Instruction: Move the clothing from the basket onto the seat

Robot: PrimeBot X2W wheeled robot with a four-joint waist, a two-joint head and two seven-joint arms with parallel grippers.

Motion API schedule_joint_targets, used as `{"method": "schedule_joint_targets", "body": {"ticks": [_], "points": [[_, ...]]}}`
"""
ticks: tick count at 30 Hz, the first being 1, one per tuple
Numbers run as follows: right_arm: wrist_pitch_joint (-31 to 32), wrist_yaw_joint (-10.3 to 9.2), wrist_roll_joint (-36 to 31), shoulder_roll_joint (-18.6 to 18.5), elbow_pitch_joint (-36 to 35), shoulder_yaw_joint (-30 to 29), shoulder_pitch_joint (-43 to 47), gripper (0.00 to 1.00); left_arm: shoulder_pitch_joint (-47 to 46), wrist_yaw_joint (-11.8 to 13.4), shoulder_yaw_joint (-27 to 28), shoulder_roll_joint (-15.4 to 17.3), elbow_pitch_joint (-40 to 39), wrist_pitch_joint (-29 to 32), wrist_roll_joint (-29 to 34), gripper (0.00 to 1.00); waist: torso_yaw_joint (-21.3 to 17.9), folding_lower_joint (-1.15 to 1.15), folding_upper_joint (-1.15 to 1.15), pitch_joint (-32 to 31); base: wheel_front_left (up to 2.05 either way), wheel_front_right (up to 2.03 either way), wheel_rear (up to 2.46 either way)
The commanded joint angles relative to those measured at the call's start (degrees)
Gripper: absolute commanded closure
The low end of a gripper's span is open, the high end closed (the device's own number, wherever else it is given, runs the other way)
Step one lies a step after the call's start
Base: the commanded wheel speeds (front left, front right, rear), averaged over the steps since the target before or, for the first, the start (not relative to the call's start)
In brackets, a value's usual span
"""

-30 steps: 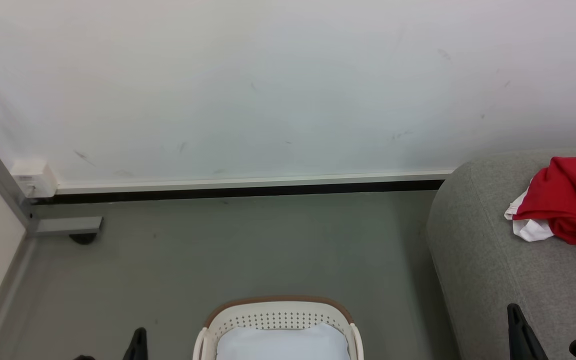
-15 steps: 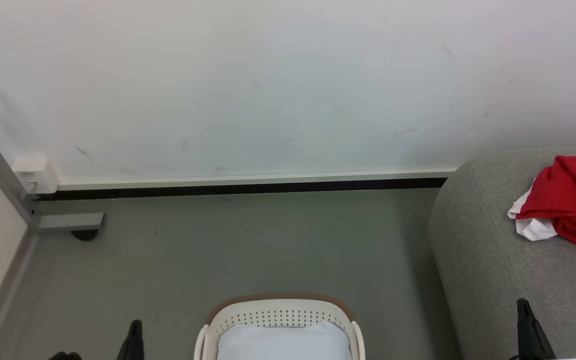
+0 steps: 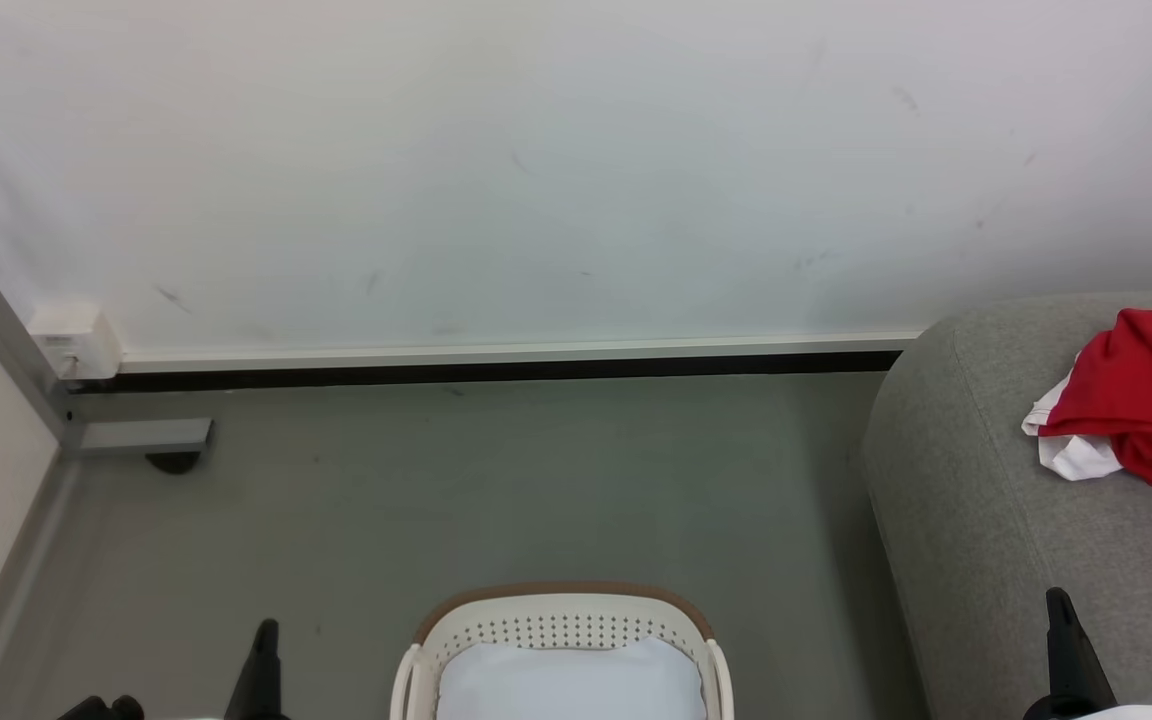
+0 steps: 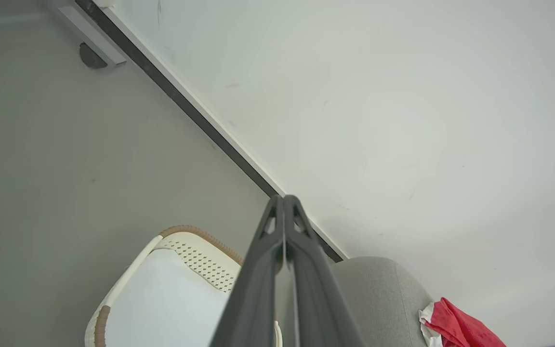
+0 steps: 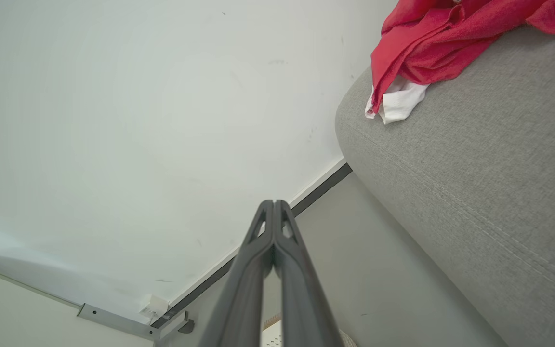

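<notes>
The red clothing [image 3: 1151, 395] with white trim lies bunched on the grey seat [image 3: 986, 500] at the right; it shows too in the left wrist view [image 4: 455, 327] and the right wrist view [image 5: 431, 38]. The white basket [image 3: 556, 625] with a brown rim stands on the floor at the bottom centre, holding just its pale liner [image 3: 571, 685]. My left gripper [image 3: 264, 640] is shut and empty to the left of the basket. My right gripper [image 3: 1061, 615] is shut and empty over the seat's front part. In the wrist views the left gripper [image 4: 284, 200] and the right gripper [image 5: 274, 205] have their fingers pressed together.
A white wall [image 3: 536, 170] with a dark skirting strip runs behind the grey floor [image 3: 496, 480]. A grey metal frame post with a foot [image 3: 136, 437] and a small white box [image 3: 74, 340] stand at the left.
The whole head picture has shifted slightly as the camera moved. Both gripper tips sit a little higher in the view. The clothing and basket stay put.
</notes>
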Motion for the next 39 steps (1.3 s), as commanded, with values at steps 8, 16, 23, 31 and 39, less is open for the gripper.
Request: {"method": "schedule_joint_targets", "body": {"ticks": [8, 16, 23, 31, 39], "points": [[1.6, -0.06, 6.4, -0.7, -1.4, -0.6, -2.0, 1.0, -1.8, -0.8, 0.8, 0.2, -1.3, 1.5, -6.4, 1.0, 0.2, 0.0, 0.0, 0.3, 0.0, 0.0, 0.0], [2.9, -0.07, 11.5, -0.7, -1.7, -1.0, -2.4, 1.0, -2.2, -1.2, 1.4, 0.2, -1.8, 2.9, -11.4, 1.0, 0.4, 0.0, 0.0, 0.5, 0.0, 0.0, 0.0], [4.0, -0.07, 15.7, -0.8, -2.1, -1.4, -2.7, 1.0, -2.6, -1.5, 1.8, 0.1, -2.1, 4.0, -15.6, 1.0, 0.6, 0.0, 0.0, 0.7, 0.0, 0.0, 0.0], [5.2, -0.08, 20.1, -0.8, -2.4, -1.7, -2.8, 1.0, -3.0, -1.9, 2.2, 0.1, -2.5, 5.1, -20.1, 1.0, 0.8, 0.0, 0.0, 1.0, 0.0, 0.0, 0.0], [6.3, -0.09, 24.3, -0.9, -2.7, -2.0, -3.1, 1.0, -3.3, -2.2, 2.6, 0.1, -2.8, 6.2, -24.4, 1.0, 1.0, 0.0, 0.0, 1.3, 0.0, 0.0, 0.0]]}}
